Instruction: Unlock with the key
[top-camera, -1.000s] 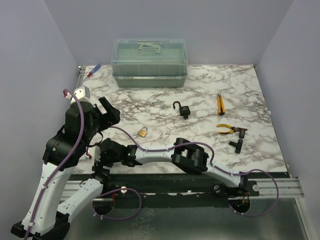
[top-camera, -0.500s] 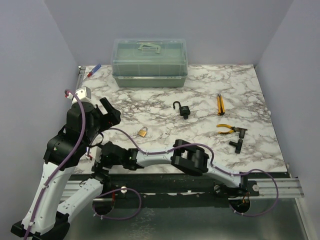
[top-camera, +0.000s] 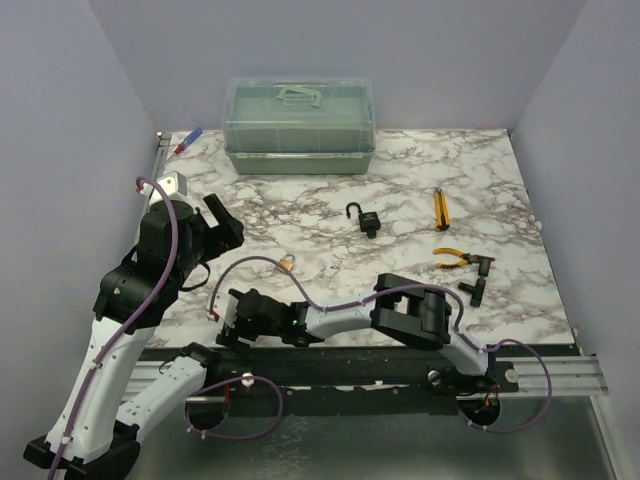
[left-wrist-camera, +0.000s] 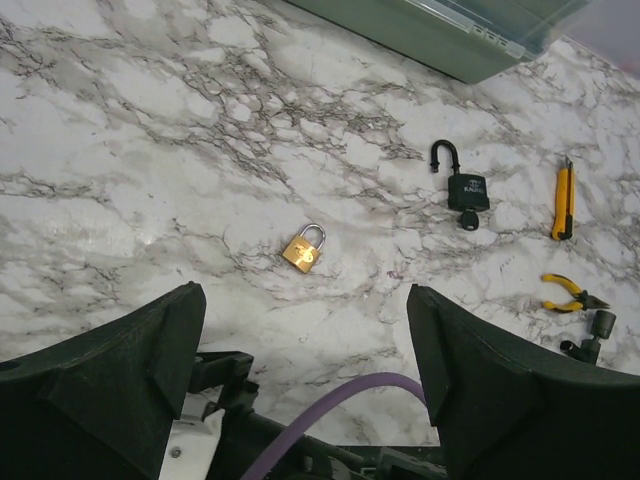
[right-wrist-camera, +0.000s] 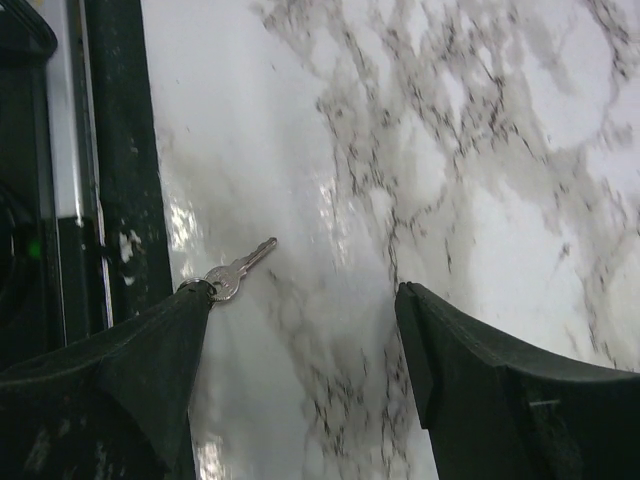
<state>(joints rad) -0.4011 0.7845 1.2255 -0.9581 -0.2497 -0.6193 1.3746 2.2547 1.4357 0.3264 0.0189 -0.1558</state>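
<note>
The black padlock (top-camera: 369, 221) (left-wrist-camera: 466, 190) lies mid-table with its shackle swung open. The key (left-wrist-camera: 468, 220), tiny with a black head, is at the padlock's bottom end. A small brass padlock (top-camera: 287, 263) (left-wrist-camera: 303, 248) lies shut nearer the arms. My left gripper (top-camera: 222, 226) (left-wrist-camera: 305, 292) hovers open above the left of the table, nothing between its fingers. My right gripper (top-camera: 233, 318) (right-wrist-camera: 302, 292) is low at the near-left edge, open. A small silver key on a ring (right-wrist-camera: 238, 270) lies on the marble at its left fingertip, the ring partly hidden.
A green lidded box (top-camera: 298, 125) stands at the back. A yellow utility knife (top-camera: 439, 208), yellow pliers (top-camera: 452, 258) and black fittings (top-camera: 476, 281) lie at the right. A pen (top-camera: 187, 143) lies at the back left. The dark rail (right-wrist-camera: 120, 150) runs along the near edge.
The right arm has slid rightward along the near edge, its gripper shifting with it. The left arm has hardly moved. The padlocks have not moved.
</note>
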